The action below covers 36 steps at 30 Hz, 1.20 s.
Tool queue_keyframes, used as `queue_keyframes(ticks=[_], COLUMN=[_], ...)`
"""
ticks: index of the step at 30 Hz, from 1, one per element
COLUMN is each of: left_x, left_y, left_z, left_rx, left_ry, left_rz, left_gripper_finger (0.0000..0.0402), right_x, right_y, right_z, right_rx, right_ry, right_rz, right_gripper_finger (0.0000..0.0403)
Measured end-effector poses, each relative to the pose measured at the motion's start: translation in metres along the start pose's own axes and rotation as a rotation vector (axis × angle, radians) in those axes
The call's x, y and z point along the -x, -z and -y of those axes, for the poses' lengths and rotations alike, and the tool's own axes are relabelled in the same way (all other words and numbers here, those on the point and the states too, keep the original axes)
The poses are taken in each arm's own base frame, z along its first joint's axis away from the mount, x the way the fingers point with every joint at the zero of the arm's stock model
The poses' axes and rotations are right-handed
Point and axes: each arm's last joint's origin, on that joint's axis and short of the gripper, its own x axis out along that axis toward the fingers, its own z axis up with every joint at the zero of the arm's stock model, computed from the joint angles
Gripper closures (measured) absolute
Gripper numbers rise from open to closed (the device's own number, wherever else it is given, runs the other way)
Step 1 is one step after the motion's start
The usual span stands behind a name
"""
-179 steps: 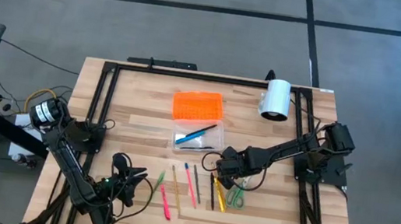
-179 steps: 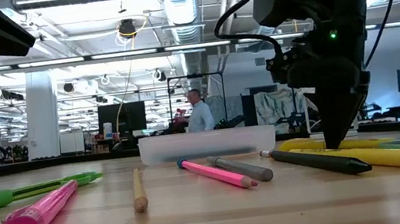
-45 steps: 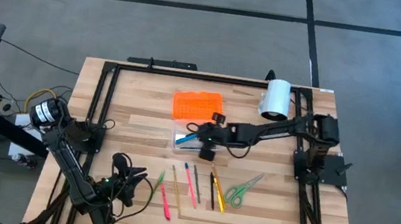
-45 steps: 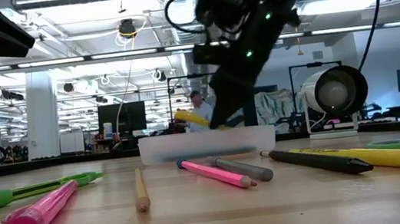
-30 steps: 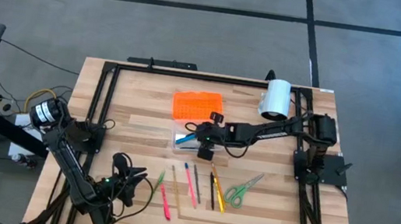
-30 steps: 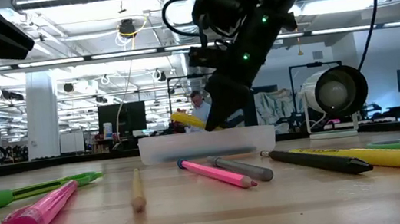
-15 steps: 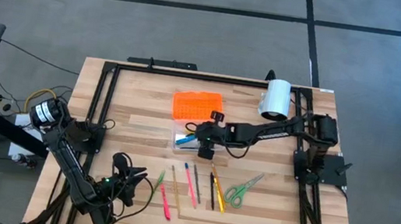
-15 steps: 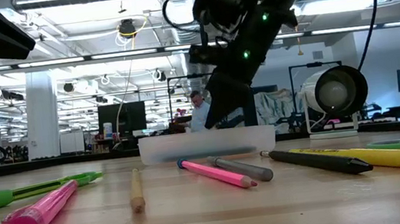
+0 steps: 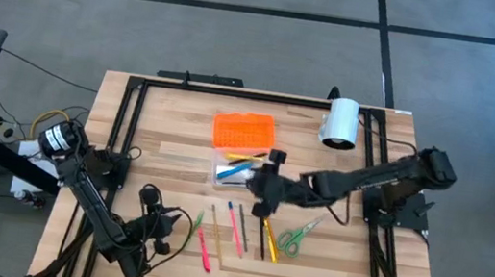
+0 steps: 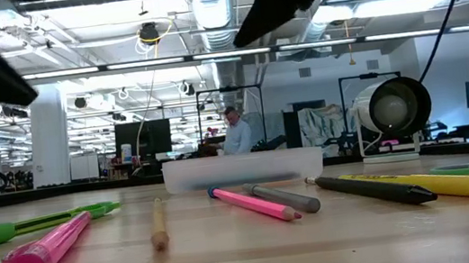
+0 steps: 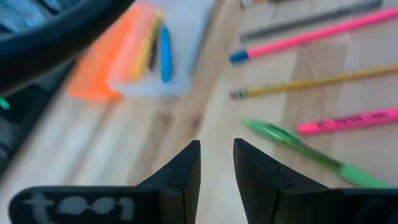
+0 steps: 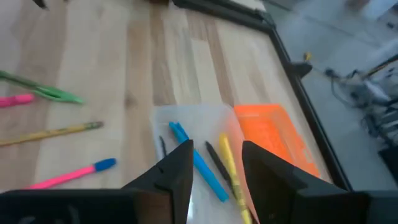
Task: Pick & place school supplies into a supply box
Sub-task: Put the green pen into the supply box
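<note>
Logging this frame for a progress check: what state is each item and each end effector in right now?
supply box: open, holding blue, yellow and dark pens
orange lid: off, lying beside the box
green scissors: on the table, outside the box
pink pen: loose on the table
right end effector: open, empty, above the box
left end effector: parted narrowly, empty, near the table's front edge

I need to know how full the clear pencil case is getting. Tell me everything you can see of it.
The pencil case is a small, shallow, clear plastic tray lying flat and open near the middle of the wooden table. Its ridged orange lid lies right beside it, off the case. Inside lie a blue pen, a yellow pen and two thin dark ones, leaving room. The right gripper, jaws open and empty, hovers near its edge, not touching it.
</note>
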Motion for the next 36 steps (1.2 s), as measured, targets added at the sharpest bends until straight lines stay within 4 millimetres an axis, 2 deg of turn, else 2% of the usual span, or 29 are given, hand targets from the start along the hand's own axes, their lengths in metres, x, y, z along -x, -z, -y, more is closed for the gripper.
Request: queue_keyframes(ticks=[8, 13, 17, 21, 28, 36], left_x=[-0.01, -0.024, -0.039, -0.051, -0.065, -0.084], left_y=[-0.011, -0.025, -0.034, -0.039, -0.039, -0.027], left_z=[0.015, 0.02, 0.015, 0.01, 0.015, 0.027], left_rx=[0.129, 0.192, 0.231, 0.263, 0.293, 0.268], left_ry=[0.18, 0.302, 0.305, 0.286, 0.317, 0.301], left_rz=[-0.15, -0.227, -0.27, -0.299, -0.363, -0.43], left_gripper_finger=[0.0315, 0.0315, 0.0315, 0.0315, 0.0315, 0.0315], right_x=[0.025, 0.04, 0.055, 0.075, 0.106, 0.117], right_y=[0.014, 0.036, 0.056, 0.062, 0.071, 0.08], right_z=[-0.05, -0.075, -0.092, -0.097, -0.099, -0.102], right_rx=[0.032, 0.015, 0.018, 0.005, -0.066, -0.083], right_ry=[0.108, 0.239, 0.341, 0.444, 0.439, 0.463], right_rz=[0.008, 0.048, 0.096, 0.161, 0.238, 0.295], right_gripper_finger=[0.0274, 0.0275, 0.0274, 0.0275, 0.0274, 0.0276])
